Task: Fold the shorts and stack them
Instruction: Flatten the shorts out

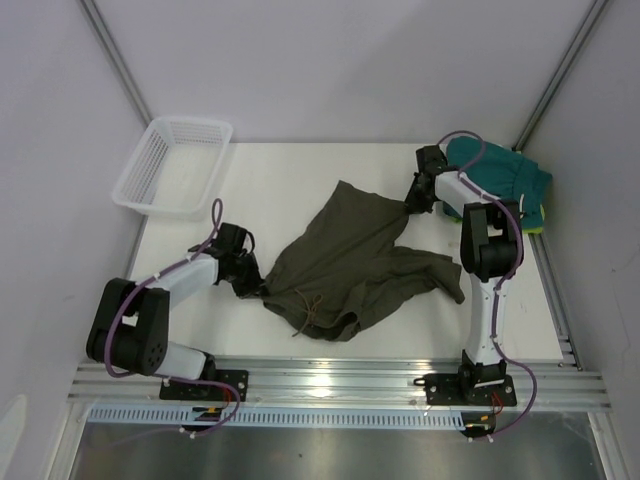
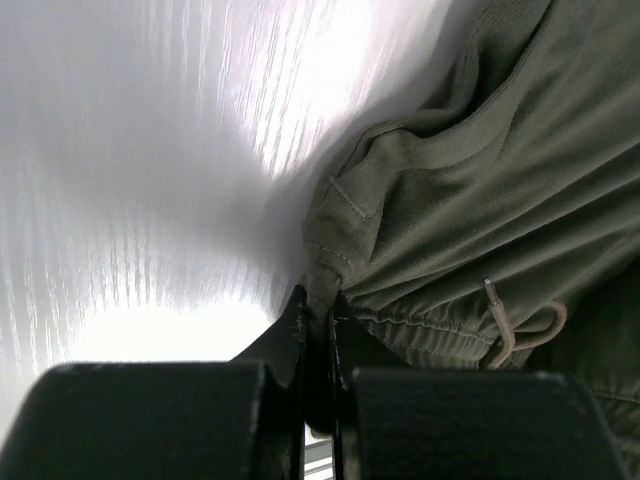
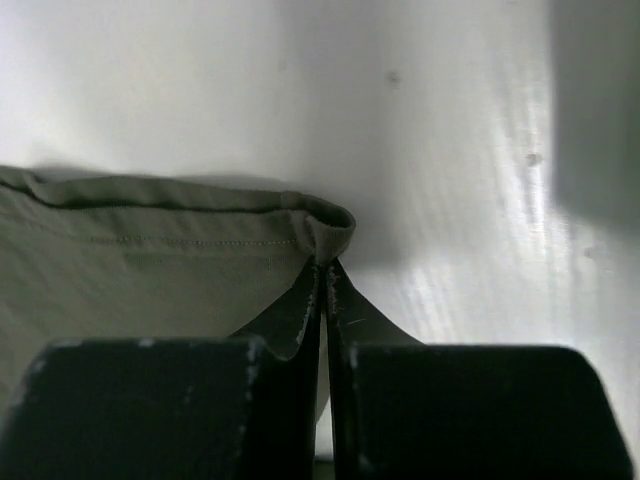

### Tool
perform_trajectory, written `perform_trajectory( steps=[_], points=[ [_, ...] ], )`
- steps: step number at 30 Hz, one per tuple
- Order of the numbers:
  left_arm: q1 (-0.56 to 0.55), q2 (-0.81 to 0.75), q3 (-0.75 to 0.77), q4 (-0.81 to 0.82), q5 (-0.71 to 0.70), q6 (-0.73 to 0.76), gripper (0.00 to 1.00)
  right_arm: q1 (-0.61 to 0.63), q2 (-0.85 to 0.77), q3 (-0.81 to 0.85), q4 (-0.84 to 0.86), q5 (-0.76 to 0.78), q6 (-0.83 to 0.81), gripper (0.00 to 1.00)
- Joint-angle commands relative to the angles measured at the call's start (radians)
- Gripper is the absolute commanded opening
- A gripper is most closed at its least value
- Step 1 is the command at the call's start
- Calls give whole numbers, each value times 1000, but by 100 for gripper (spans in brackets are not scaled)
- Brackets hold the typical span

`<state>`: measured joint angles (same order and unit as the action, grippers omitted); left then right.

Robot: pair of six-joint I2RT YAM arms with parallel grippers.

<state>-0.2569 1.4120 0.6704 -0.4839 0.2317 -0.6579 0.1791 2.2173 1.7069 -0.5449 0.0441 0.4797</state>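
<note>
— Where are the olive shorts [image 1: 355,265]?
— Mid-tabletop [image 1: 300,180], spread between both grippers. The left gripper [image 2: 318,305] pinches the waistband corner, the right gripper [image 3: 322,270] a hem corner.
— And the teal pair [image 1: 505,180]?
— Far right corner, half hidden behind the right arm [image 1: 485,240].

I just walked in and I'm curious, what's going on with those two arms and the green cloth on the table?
Two robot arms are handling olive-green shorts lying rumpled on the table. The left gripper is shut on a corner by the waistband, the right gripper on a hem corner at the far side. A folded teal pair sits in the far right corner.
</note>
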Motion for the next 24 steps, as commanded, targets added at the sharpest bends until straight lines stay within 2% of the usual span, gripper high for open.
perform_trajectory(
  steps=[1,2,3,4,5,6,8,12,14,19,23,24],
  points=[
    [30,16,38,-5,12,-5,1,-24,-21,-27,-49,56,26,2],
    [31,19,46,-8,8,1,1,-26,-21,-29,-50,59,28,6],
    [33,22,50,-13,8,6,1,-26,-24,-33,-41,50,23,39],
    [31,24,69,-18,6,10,1,-20,-33,-41,-32,50,22,60],
    [31,33,87,-19,0,18,1,-15,-44,-50,-20,51,20,74],
    [33,42,101,-30,-3,24,1,-13,-68,-58,2,51,10,83],
    [31,91,185,-47,-9,46,1,-13,-85,-41,6,42,-4,91],
    [34,203,369,-90,-12,76,1,-15,-152,39,-42,27,-59,92],
    [47,251,479,-113,1,86,1,-21,-204,17,-59,10,-84,92],
    [94,415,688,-166,38,98,0,-35,-480,-226,-61,-107,-93,88],
    [126,537,862,-229,44,126,1,48,-648,-352,-87,-116,-110,88],
    [134,583,944,-242,41,135,1,77,-668,-369,-92,-110,-115,87]
  ],
)
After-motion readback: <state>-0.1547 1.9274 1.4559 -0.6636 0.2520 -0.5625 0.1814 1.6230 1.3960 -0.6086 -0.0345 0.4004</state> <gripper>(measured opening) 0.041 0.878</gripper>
